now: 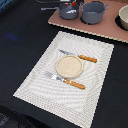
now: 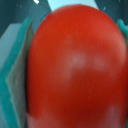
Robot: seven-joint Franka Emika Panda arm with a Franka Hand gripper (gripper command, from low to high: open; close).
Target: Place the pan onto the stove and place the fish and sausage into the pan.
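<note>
One glossy red-orange sausage point(image 2: 75, 65) fills almost the whole wrist view, rounded like a tomato, with a teal-edged gripper finger point(image 2: 17, 75) pressed against one flank and a sliver of a second teal finger at the opposite edge. The gripper point(image 2: 70, 67) is thus pinching the sausage between its two fingers.

In the exterior view very little of the arm shows: only a dark and pale bit of the gripper point(image 1: 71, 4) at the top edge, directly over the pan point(image 1: 68, 11), with a speck of red beside it. How the rest of the arm is posed cannot be told.

The small grey-blue pan stands on the stove point(image 1: 107, 30), a pinkish-brown board at the top of the exterior view, its thin handle pointing toward the exterior view's left. Just beside it, toward the exterior view's right, stands a bigger grey two-handled pot point(image 1: 93, 12), and a pale bowl point(image 1: 123, 19) sits at the stove's right end, cut off by the frame. The fish cannot be made out.

Below the stove a pale striped placemat point(image 1: 35, 80) lies on the dark tabletop point(image 1: 20, 35). A round beige plate point(image 1: 68, 66) rests in its middle, with an orange-handled knife point(image 1: 79, 56) on the far side and an orange-handled fork point(image 1: 66, 80) on the near side.
</note>
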